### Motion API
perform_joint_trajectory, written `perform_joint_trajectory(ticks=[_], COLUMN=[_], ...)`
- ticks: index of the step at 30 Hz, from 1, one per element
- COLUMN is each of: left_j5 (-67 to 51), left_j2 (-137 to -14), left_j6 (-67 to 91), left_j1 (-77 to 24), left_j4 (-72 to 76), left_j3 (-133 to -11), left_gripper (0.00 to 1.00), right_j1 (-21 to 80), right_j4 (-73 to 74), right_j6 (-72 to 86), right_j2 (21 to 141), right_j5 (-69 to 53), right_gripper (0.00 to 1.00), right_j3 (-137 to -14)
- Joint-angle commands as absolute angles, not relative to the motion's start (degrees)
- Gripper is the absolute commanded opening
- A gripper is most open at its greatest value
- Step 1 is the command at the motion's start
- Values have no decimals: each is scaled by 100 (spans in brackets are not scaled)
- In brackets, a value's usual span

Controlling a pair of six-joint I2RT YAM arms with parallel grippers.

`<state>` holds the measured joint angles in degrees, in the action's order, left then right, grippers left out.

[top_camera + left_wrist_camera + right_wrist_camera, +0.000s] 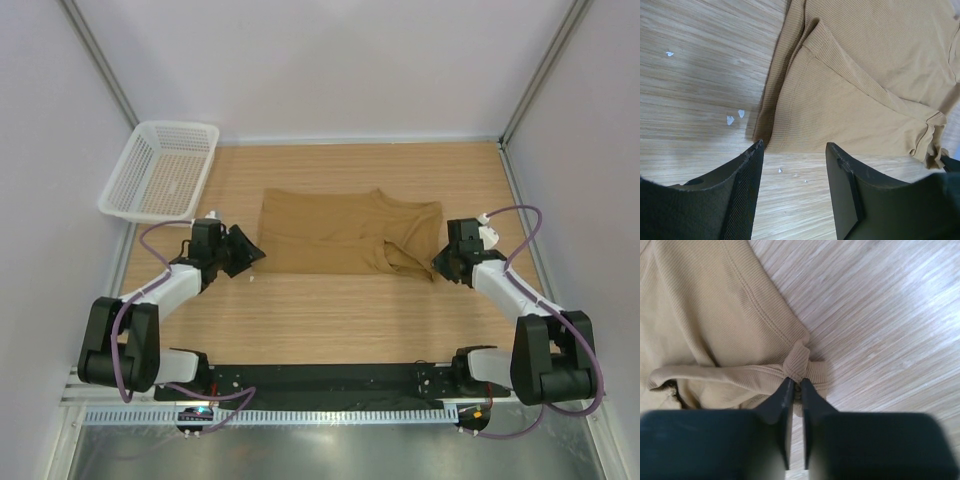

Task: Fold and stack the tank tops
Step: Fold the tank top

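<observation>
On table (330, 320), right gripper (797, 381) low, pinching tank top (340, 235) — left gripper (795, 145) spread

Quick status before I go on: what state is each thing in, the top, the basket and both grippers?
tank top: flat on the table, partly folded, strap bunched at its right near corner.
basket: upright, nothing visible inside.
left gripper: open, empty, at the top's left near corner.
right gripper: shut on the tank top's bunched strap.
</observation>
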<state>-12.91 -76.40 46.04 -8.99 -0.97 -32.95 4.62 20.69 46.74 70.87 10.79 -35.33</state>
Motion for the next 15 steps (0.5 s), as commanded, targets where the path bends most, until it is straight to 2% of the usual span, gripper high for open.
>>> perform_joint_trajectory(ticks=[1,6,13,15], left_j5=[-1362,-1380,-1362,-1354], left_j2=[-7690,-7734,-7752,-7769], left_j6=[4518,4518,4509,4500], left_j1=[-914,-914,-914,-905], left_j4=[123,123,123,114], left_j3=[-3340,-3357,-3357,-3366], left_gripper=[54,53,53,53], right_j1=[413,369,133,71], right_j4=[1810,2135,2838,2988], right_j6=[4781,4773,4773,4772], right_j2=[7101,7058,7505,7820], right_j5=[1090,1186,1406,1459], right_gripper=[3,1,2,7], right_j3=[-3586,-3840,-4858,-5027])
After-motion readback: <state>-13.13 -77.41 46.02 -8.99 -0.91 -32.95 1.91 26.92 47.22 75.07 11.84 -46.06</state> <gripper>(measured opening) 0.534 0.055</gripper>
